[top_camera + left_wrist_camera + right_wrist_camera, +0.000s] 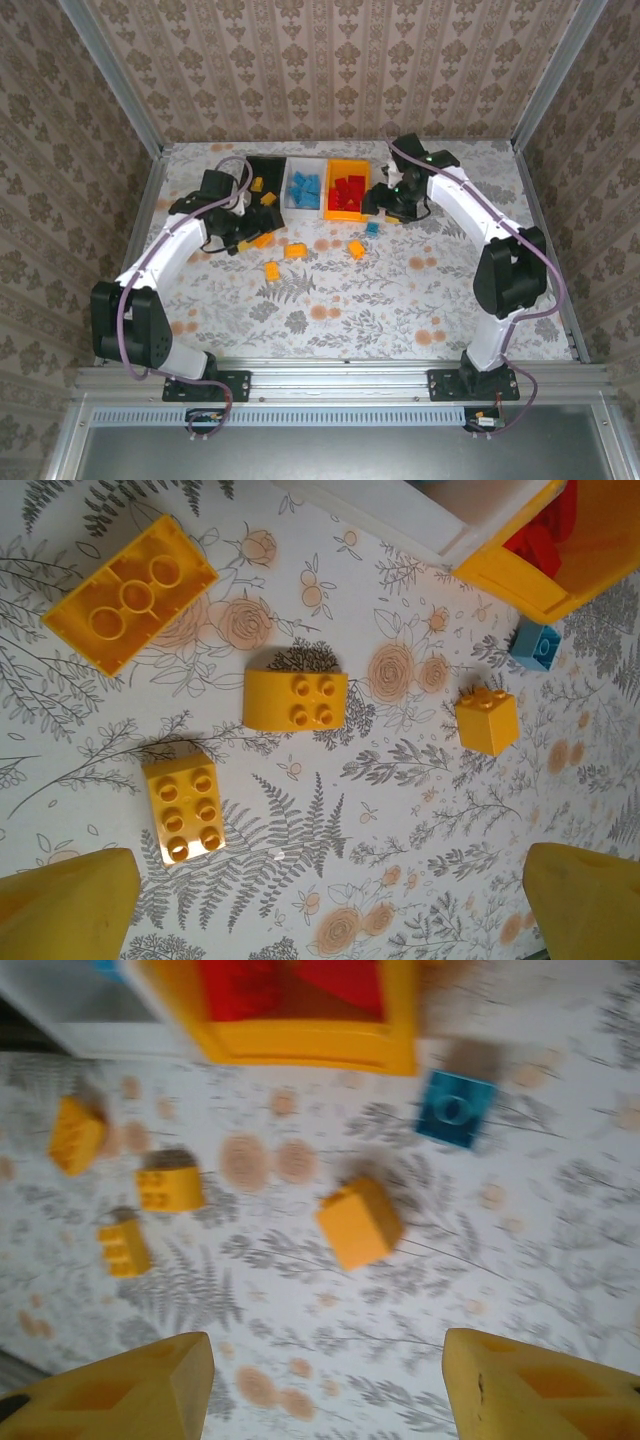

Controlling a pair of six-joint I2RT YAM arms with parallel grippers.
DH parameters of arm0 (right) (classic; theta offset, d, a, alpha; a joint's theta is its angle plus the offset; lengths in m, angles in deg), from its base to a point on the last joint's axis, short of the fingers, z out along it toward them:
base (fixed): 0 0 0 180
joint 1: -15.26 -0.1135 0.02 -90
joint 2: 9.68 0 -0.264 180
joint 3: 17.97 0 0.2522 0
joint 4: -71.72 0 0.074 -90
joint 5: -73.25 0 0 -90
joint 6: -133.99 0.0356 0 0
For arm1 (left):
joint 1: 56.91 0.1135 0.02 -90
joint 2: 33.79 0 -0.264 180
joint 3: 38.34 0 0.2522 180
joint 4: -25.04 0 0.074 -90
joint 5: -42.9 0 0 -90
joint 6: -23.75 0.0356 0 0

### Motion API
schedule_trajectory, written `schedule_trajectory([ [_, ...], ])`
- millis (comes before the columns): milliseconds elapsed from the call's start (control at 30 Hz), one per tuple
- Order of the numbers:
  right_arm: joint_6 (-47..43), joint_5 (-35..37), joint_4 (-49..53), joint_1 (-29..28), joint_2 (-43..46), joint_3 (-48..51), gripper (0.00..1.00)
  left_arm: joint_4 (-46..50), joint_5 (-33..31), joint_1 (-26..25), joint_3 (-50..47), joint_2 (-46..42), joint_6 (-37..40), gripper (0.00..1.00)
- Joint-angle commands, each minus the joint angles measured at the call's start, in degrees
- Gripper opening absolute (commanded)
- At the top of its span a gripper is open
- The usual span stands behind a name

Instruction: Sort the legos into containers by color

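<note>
- Left gripper (330, 910) fingers wide, empty, over loose yellow legos (295, 700), likely lining up a pick
- Right gripper (330, 1390) fingers apart, empty, near orange bin (300, 1045) holding red legos (250, 985); blue lego (455, 1108) lies beside

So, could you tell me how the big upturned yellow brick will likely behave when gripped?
The big yellow brick shows a hollow underside with round tubes, so it is probably light yet stiff. It lies flat and broad, so rolling or tipping seems unlikely. Its glossy walls might slip a little.
</note>
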Motion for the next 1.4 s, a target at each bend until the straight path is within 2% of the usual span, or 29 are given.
schedule_trajectory([
  [0, -0.90, 5.39, 1.16, 1.06, 2.36, 3.18, 0.65, -0.38, -1.64, -0.73, 0.39, -0.42, -1.59, 1.00],
  [267, -1.00, 6.53, -2.76, 2.04, -1.39, 6.10, 0.67, -0.77, -2.79, -1.20, -2.16, -3.46, -2.26, 1.00],
  [600, -2.10, 8.56, -3.22, 2.46, -6.88, 4.10, 0.69, 1.18, -4.72, -0.92, -4.13, -7.69, -2.29, 1.00],
  [767, -2.76, 7.21, -3.93, 2.43, -9.94, 2.18, 0.70, 1.90, -4.91, -0.44, -4.95, -9.17, -2.38, 1.00],
  [1367, -3.20, 4.18, -1.42, -0.07, -24.77, -11.59, 0.60, 4.48, -3.43, 5.63, -8.55, -13.98, -1.87, 1.00],
])
